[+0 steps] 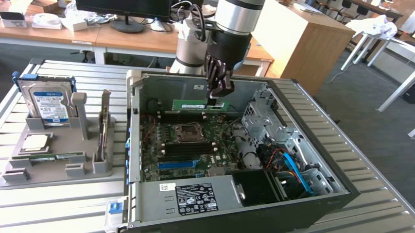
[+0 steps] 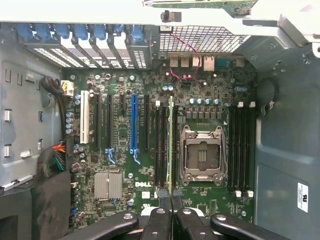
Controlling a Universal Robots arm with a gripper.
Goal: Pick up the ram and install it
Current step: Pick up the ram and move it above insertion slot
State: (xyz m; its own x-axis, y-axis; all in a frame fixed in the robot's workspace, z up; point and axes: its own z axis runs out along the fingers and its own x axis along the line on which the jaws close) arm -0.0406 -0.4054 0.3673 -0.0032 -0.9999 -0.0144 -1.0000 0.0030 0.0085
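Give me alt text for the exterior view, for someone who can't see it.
The robot's fingers hold the green ram above the motherboard inside an open computer case lying on a slatted table. On the exterior view's left, a grey holder carries a hard drive and a processor chip.

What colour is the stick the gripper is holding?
Green, with a white label; the ram shows best in the exterior view.

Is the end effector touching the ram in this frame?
Touching. The exterior view shows the shut end effector pinching the green ram by its top edge, with no gap between them.
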